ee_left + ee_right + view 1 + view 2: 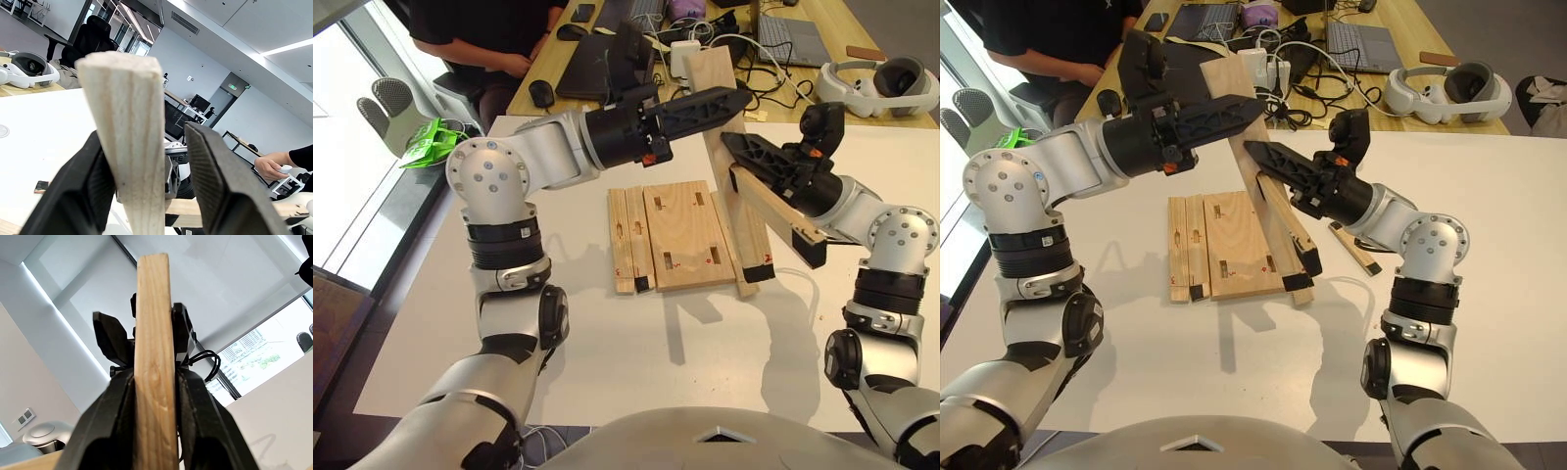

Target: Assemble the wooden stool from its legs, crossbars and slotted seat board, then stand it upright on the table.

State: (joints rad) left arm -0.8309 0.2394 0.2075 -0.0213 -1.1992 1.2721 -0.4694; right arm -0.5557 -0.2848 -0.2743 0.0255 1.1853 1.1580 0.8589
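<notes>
Stool leg (773, 203) clamped in right gripper (732, 145), its top end loosely bracketed by left gripper (739, 98): joining step, likely needing alignment next.

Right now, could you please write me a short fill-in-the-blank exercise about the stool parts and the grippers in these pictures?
1. The right gripper is clamped on the tilted wooden leg, while the left gripper straddles its ___ end.
2. The leg's lower end wears a ___ cap.
3. The slotted seat board lies ___ on the white table.

Missing words: top; black; flat.
</notes>
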